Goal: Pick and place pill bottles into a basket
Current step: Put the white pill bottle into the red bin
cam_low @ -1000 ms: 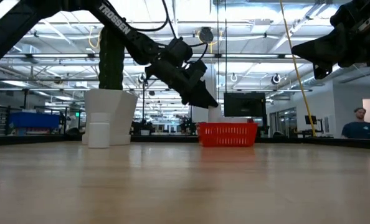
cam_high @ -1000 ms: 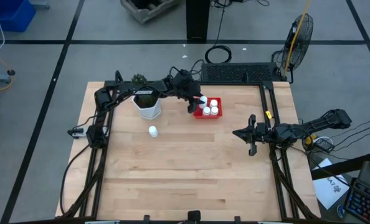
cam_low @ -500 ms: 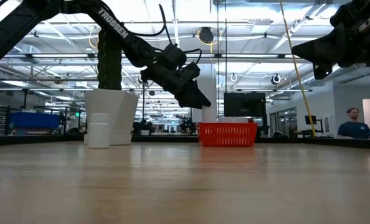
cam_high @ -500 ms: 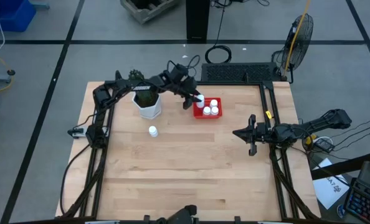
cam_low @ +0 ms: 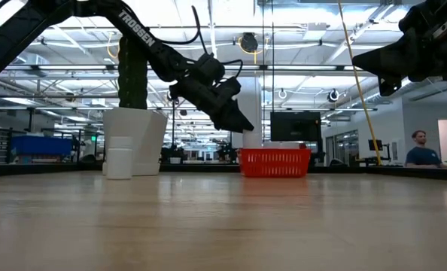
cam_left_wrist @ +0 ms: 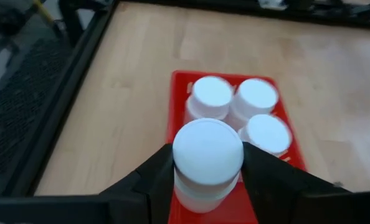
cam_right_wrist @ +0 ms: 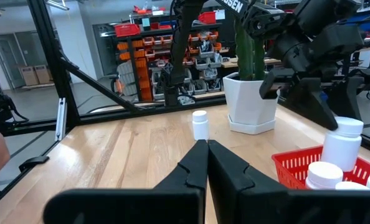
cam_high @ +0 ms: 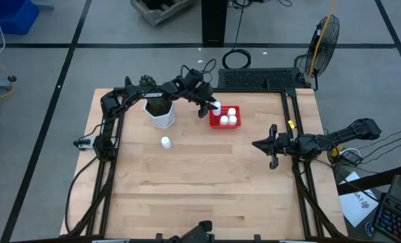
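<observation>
The left gripper [cam_high: 212, 106] is clamped on 1 pill bottle [cam_left_wrist: 207, 154] above the red basket [cam_high: 225, 125], which holds 3 bottles [cam_left_wrist: 212, 96] on the pale wooden table [cam_high: 200, 182]. Another bottle [cam_high: 165, 142] stands near the white cactus pot [cam_high: 161, 119]. The right gripper [cam_high: 271, 146], fingers together, waits at the table's right side; a person [cam_low: 418, 147] sits in the workshop behind.

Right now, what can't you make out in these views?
- Low view: bottles inside the red basket, hidden by its wall.
- Left wrist view: basket's near end, covered by the held bottle in the left gripper.
- Low view: lone bottle blends with the white pot.
</observation>
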Available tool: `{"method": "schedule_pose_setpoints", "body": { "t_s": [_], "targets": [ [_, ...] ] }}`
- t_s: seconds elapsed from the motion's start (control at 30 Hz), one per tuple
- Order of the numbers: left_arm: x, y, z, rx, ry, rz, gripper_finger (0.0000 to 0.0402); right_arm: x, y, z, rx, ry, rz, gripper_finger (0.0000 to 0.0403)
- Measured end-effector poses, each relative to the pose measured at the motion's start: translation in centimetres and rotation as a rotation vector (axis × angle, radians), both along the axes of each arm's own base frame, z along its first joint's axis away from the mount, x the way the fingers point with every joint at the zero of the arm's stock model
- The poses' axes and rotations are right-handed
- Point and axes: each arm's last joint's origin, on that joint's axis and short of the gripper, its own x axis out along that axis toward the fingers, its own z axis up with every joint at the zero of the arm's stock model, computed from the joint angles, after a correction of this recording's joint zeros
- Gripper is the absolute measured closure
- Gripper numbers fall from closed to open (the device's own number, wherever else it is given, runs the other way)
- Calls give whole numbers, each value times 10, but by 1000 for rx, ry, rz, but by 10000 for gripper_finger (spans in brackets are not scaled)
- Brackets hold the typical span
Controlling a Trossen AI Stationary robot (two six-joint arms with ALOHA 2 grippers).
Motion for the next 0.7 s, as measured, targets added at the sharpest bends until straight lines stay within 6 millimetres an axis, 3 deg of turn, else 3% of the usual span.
{"method": "schedule_pose_setpoints", "body": {
  "t_s": [0.13,0.4,0.7],
  "targets": [
    [1,-2,-1,12,17,8,214,0,0,0,0,0,0,399],
    [1,-1,-7,23,36,26,242,0,0,0,0,0,0,399],
    [5,-1,-19,12,55,30,212,0,0,0,0,0,0,399]
  ]
}}
